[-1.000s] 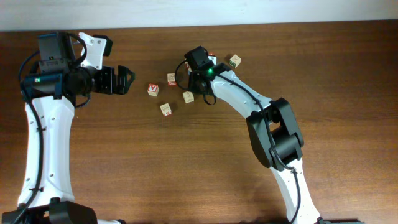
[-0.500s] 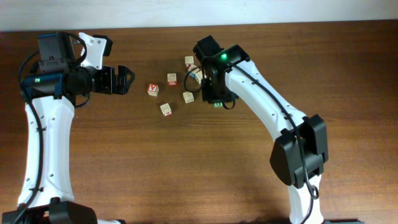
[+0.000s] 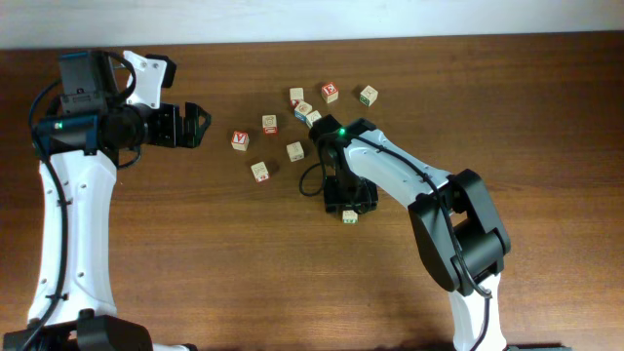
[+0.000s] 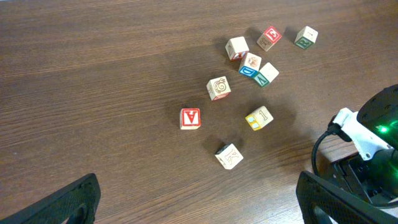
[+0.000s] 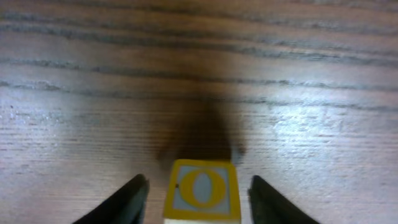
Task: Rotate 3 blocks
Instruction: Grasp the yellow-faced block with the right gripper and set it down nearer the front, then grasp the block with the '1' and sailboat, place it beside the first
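- Block lettered O [image 5: 200,191] on table [image 3: 195,253], between parted fingers of right gripper [image 5: 198,184], gap on each side.
- Left gripper [image 3: 200,125] wide open, well left of cube cluster [image 3: 292,122].
- Green-printed block [image 4: 306,36] and teal-edged block [image 4: 268,73] in that cluster, beside red-lettered cubes [image 4: 270,37].

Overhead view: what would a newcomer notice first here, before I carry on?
The right end effector is low over the middle of the dark wooden table, jaws open on either side of a small wooden cube with a yellow-edged O face, not touching it. Nearer the far edge lies a loose scatter of lettered wooden cubes. The left end effector hangs wide open at the left, holding nothing.
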### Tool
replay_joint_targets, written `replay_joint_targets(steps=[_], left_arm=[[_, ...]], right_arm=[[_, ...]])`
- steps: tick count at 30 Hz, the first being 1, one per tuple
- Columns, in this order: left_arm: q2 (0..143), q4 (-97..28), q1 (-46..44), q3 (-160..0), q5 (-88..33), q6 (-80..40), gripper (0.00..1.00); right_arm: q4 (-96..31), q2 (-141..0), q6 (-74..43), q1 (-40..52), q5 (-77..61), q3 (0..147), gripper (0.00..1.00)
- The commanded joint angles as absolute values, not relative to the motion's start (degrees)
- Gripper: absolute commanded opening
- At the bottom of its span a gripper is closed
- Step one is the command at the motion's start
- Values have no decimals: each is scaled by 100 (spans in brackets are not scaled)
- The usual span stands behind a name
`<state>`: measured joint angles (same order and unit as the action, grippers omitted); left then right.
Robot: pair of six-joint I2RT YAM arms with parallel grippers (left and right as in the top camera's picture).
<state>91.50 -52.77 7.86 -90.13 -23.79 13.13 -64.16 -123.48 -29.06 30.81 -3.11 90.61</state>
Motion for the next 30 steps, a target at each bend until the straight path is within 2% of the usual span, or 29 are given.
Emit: replay_joint_targets(steps=[1,6,11,14,21,26,30], left_arm=[[9155,-5271,790,-9124,-2423,1380,99],[9155,-5271,790,-9124,-2423,1378,99],[9155,-5271,790,-9124,-2423,1380,99],[9155,-5271,790,-9124,-2423,1380,99],[9155,-5271,790,-9124,-2423,1378,99],[9155,-5271,790,-9124,-2423,1380,99],[9155,-5271,790,-9124,-2423,1378,99]], right_arm=[[-6541,-12335,-2755,3111,-480,9185,64],[-6866,-12335,-2095,3111,-427,10818,66],[-5013,-12514,-1319,3122,-408,11166,70],[-4598,-12807,-624,3122,-412,11166,69],[-4248,-13491,-429,3234,-434,11163,61],[-4093,-13668,-493,3310,-429,11153,61],[-4066,-13721,-797,3310,-176,11148,47]])
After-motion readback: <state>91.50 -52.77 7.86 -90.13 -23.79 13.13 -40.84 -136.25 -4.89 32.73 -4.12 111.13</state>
